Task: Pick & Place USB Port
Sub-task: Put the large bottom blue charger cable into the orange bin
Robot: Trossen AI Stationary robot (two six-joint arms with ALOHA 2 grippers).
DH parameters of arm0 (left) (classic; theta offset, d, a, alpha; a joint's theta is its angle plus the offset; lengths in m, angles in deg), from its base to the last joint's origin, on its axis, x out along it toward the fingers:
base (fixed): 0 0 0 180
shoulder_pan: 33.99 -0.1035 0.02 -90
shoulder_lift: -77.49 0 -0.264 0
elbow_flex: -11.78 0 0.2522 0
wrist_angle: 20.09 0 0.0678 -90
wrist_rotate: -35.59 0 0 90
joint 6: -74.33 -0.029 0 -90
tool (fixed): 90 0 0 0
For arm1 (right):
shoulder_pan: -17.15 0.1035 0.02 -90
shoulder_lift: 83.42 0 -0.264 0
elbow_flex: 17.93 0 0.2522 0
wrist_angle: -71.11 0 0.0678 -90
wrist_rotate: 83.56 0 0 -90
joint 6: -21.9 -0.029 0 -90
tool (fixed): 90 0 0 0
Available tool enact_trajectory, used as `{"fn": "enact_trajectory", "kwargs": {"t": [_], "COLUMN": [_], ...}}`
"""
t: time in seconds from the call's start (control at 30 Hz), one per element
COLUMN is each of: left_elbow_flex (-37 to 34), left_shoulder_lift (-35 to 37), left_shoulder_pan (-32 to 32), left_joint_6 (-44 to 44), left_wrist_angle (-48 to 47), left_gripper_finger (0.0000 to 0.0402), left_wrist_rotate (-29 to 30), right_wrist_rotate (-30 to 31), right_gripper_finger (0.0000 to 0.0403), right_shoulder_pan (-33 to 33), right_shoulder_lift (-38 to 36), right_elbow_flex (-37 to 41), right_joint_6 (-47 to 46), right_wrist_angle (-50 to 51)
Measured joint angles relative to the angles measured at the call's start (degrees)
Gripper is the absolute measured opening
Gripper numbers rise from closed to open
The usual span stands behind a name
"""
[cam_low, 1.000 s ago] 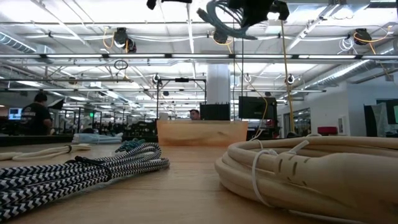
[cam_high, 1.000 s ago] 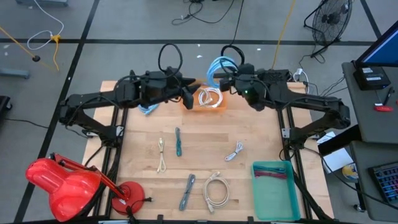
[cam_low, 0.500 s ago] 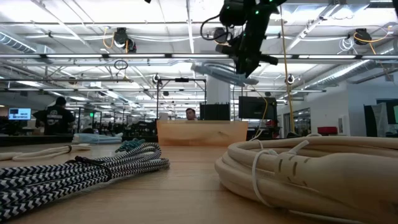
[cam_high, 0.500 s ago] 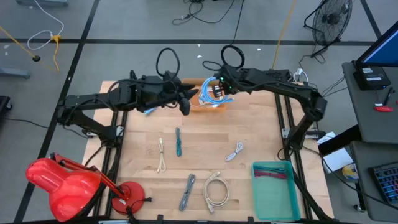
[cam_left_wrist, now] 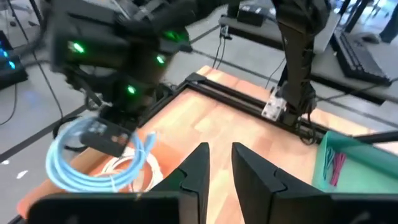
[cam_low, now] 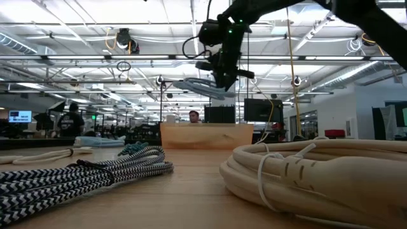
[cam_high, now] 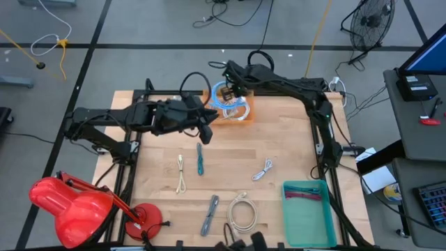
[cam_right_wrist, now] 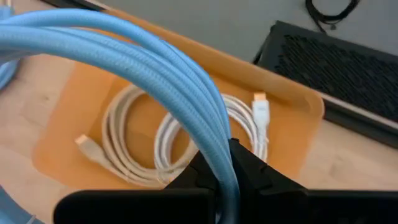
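The blue cable coil (cam_high: 224,97) hangs from my right gripper (cam_right_wrist: 225,169), whose jaws are pressed on its strands, above the orange tray (cam_right_wrist: 297,102) at twelve o'clock on the tabletop (cam_high: 293,150). The tray already holds a white cable (cam_right_wrist: 166,135) with its plug showing. The low view confirms the coil is carried in the air, clear of the surface.

Step in hand, in my judgement: transport is complete and placement is pending. The next move calls for lowering the coil into the tray over the white cable, then spreading the jaws so the loops drop inside the rim and none hangs over the edge.

My left gripper (cam_left_wrist: 216,163) waits just at nine o'clock of the tray, slightly nearer the centre, jaws spread a little with nothing between them.

Other cables remain on the wood: a teal cable (cam_high: 200,159) and a thin pale cable (cam_high: 182,173) at centre-left, a small silver cable (cam_high: 262,170) at centre-right, a braided dark cable (cam_high: 210,214) and a cream coil (cam_high: 242,211) toward six o'clock. A green bin (cam_high: 309,213) stands at five o'clock; its contents are too small to identify, possibly thin cables.

A red desk lamp stands on the tabletop's corner at seven o'clock. Beyond the tabletop: a fan (cam_high: 371,19) at one o'clock, and people (cam_low: 71,121) far off in the hall.
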Motion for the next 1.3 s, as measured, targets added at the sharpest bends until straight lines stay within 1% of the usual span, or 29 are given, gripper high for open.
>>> {"fn": "enact_trajectory", "kwargs": {"t": [0.13, 0.27, 0.43, 0.57, 0.63, 0.73, 0.93, 1.1, 1.2, 1.3], "left_elbow_flex": [0.0, 0.0, 0.0, 0.0, 0.0, 0.0, 0.0, -0.01, -0.02, -0.02], "left_shoulder_lift": [0.0, 0.0, 0.0, 0.0, 0.0, 0.0, 0.0, 0.0, 0.0, 0.0], "left_shoulder_pan": [1.57, 2.5, 3.57, 4.21, 4.52, 4.94, 5.3, 5.3, 5.3, 5.3], "left_joint_6": [0.97, 1.38, 1.58, 1.58, 1.56, 1.6, 2.04, 1.77, 1.65, 1.54], "left_wrist_angle": [-1.21, -2.2, -3.58, -3.75, -3.77, -4.05, -5.24, -5.27, -5.28, -5.67], "left_gripper_finger": [0.0052, 0.0039, 0.0019, 0.0004, 0.0003, 0.0014, 0.0027, 0.0015, 0.0004, 0.0004], "left_wrist_rotate": [2.91, 4.35, 5.61, 5.63, 5.73, 6.39, 7.25, 7.4, 7.38, 7.38], "right_wrist_rotate": [-1.43, -2.28, -4.19, -4.21, -3.84, -2.54, -2.7, -2.6, -2.82, -2.97], "right_gripper_finger": [0.0007, 0.0007, 0.0007, 0.0007, 0.0007, 0.0007, 0.0007, 0.0007, 0.0007, 0.0007], "right_shoulder_pan": [0.0, 0.28, 1.08, 1.46, 1.46, 1.43, 0.92, 1.03, 1.04, 1.2], "right_shoulder_lift": [4.05, 6.53, 9.17, 9.55, 9.51, 9.53, 9.53, 9.53, 9.53, 9.53], "right_elbow_flex": [-3.93, -3.92, -3.94, -3.9, -3.9, -3.9, -3.87, -2.57, -0.48, 2.37], "right_joint_6": [0.05, -0.17, -0.36, 0.16, 0.33, 0.24, -0.8, -1.07, -1.88, -2.79], "right_wrist_angle": [1.91, 3.41, 2.25, 1.03, 0.28, -1.45, -2.26, -4.05, -4.1, -4.07]}}
